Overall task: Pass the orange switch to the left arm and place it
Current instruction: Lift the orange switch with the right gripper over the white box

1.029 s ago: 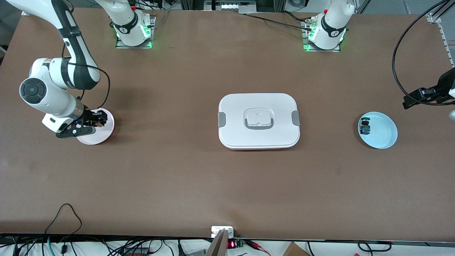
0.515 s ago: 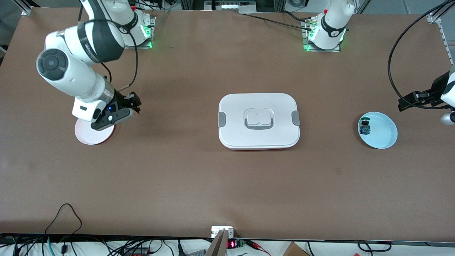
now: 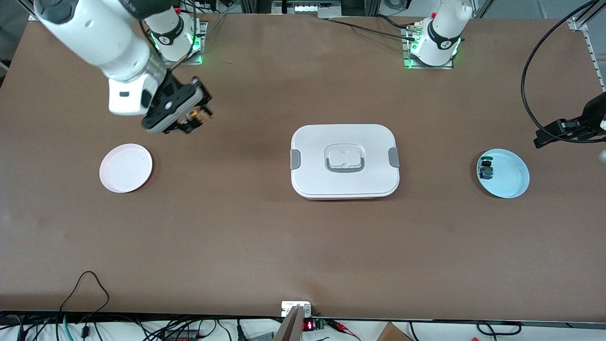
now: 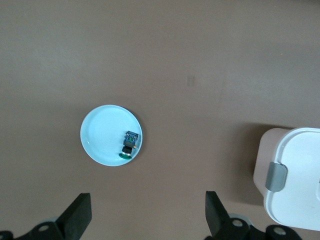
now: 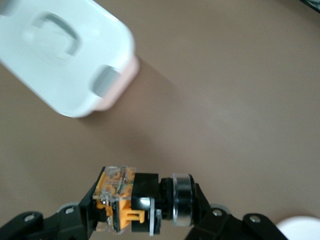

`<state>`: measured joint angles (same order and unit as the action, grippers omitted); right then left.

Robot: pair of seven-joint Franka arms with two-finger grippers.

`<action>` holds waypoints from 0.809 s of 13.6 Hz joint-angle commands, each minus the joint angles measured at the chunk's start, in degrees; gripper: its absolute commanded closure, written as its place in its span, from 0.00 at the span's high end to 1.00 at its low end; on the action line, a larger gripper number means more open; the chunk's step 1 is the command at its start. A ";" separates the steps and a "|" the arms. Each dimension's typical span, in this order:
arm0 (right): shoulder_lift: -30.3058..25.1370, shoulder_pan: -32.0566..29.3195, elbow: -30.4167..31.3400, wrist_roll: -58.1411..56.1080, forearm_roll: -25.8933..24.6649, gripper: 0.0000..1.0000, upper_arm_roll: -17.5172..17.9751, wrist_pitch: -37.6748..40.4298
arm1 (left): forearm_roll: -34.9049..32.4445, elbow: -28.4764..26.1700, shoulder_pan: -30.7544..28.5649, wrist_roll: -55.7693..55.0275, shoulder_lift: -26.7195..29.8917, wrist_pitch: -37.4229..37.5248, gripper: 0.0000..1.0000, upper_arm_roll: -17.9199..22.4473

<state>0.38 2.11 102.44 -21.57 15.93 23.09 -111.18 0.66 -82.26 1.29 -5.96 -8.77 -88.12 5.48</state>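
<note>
The orange switch [image 3: 200,115] hangs in the air, held crosswise in my right gripper [image 3: 194,116], which is shut on it. In the right wrist view the switch [image 5: 135,205] shows an orange block and a black body between the black fingers [image 5: 80,215]. It is over bare table between the pink plate [image 3: 126,168] and the white box [image 3: 344,161], whose corner [image 5: 60,55] also appears there. My left gripper [image 4: 147,202] is open and holds nothing, high over the table at the left arm's end, near the blue plate [image 4: 102,132].
The blue plate [image 3: 511,177] holds a small blue-and-green component [image 3: 485,169], seen in the left wrist view as well [image 4: 129,145]. The box [image 4: 295,175] stands in the table's middle. Cables lie along the table's near edge [image 3: 85,284].
My right gripper has lifted off the pink plate with the switch and travelled up and toward the box. The left arm has barely shifted.
</note>
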 commanded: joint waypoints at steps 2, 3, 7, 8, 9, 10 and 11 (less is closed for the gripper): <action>1.46 1.75 0.13 -16.28 19.25 0.00 1.59 -7.63 | 3.21 1.14 -0.85 -0.63 -0.81 7.69 1.00 -0.56; 1.90 2.63 0.13 -18.40 24.27 0.00 1.95 -9.74 | 3.12 1.31 -0.58 -0.72 -0.72 8.05 1.00 -0.74; 3.83 9.04 0.04 -22.80 37.74 0.00 2.22 -19.24 | 5.40 1.31 -0.23 1.99 -0.81 9.01 1.00 -0.83; 4.53 10.62 -0.31 -26.21 40.90 0.00 2.48 -20.73 | 7.06 1.23 0.55 5.75 -0.90 9.54 1.00 -0.83; 5.58 11.94 -0.31 -30.07 44.68 0.00 2.48 -23.53 | 9.51 0.96 0.82 7.53 -0.90 11.37 1.00 -1.26; 6.03 13.08 -0.31 -33.59 49.24 0.00 2.48 -25.47 | 16.24 0.96 0.74 7.89 -0.90 13.04 1.00 -1.53; 6.99 13.44 -0.48 -38.76 51.63 0.00 2.57 -26.19 | 23.01 0.87 0.21 7.72 -1.60 14.02 1.00 -1.53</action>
<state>5.55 14.53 102.79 -52.70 62.13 25.67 -135.24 15.25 -82.32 1.80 -0.35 -9.11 -76.57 4.11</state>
